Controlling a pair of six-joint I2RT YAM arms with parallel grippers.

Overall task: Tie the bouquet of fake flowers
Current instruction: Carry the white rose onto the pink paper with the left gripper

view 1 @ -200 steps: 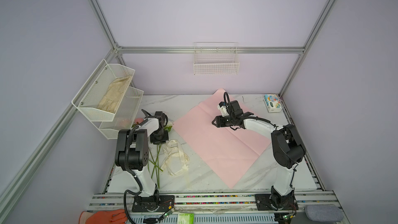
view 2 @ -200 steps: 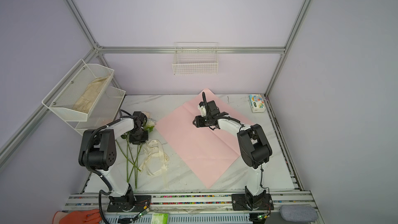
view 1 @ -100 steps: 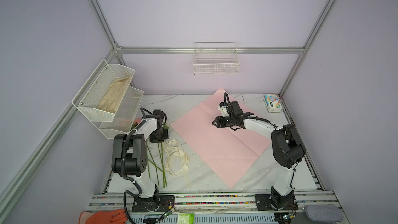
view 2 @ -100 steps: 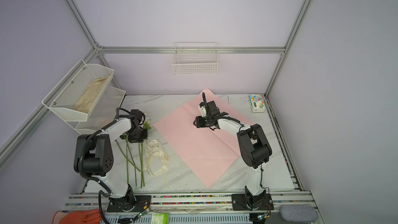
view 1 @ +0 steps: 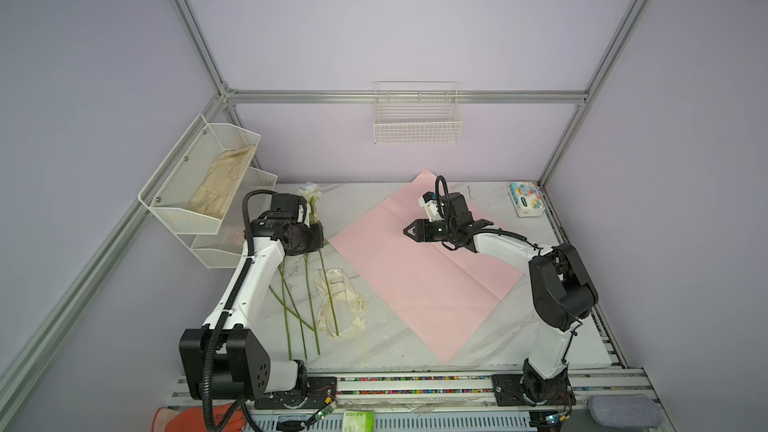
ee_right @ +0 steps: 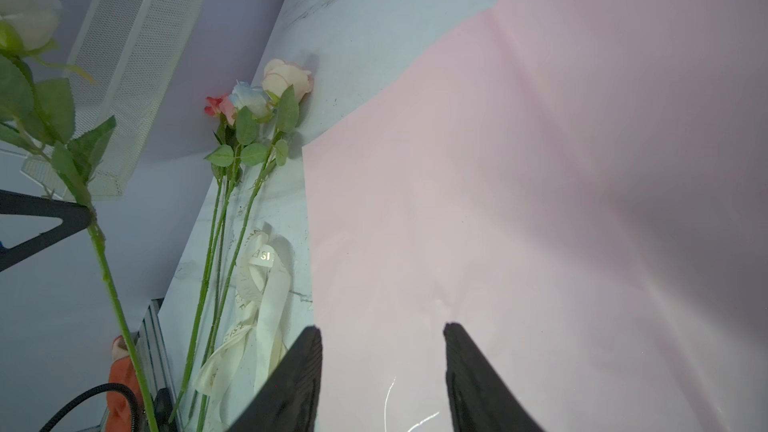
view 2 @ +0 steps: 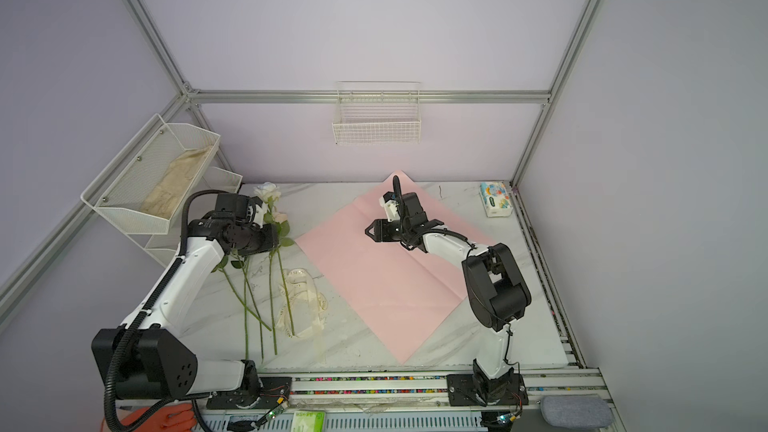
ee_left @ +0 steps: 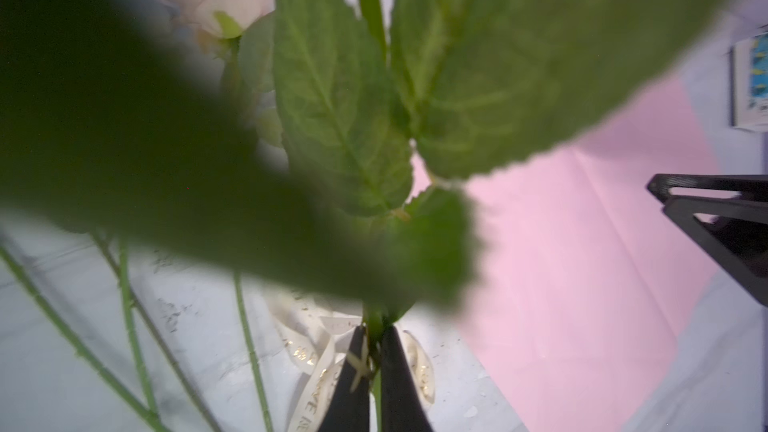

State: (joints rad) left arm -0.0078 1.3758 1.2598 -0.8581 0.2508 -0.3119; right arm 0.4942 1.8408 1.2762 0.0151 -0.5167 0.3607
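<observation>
Bouquet [ee_right: 249, 118] lies beside pink paper [view 1: 415, 284] edge; left tool [ee_left: 374, 331] clamped on one rose stem [ee_right: 109, 280]; right tool [ee_right: 381, 328] apart above paper.

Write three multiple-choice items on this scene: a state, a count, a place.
1. The left gripper is: A open and empty; B shut on a rose stem; C open around a rose stem.
2. How many roses lie on the table? A one; B four; C six.
3. The ribbon lies: A on the table beside the pink paper; B wholly on the pink paper; C in the left gripper.
1 B: the left wrist view shows the pinch. 2 B: the top right view shows their four stems. 3 A: both top views show it.
</observation>
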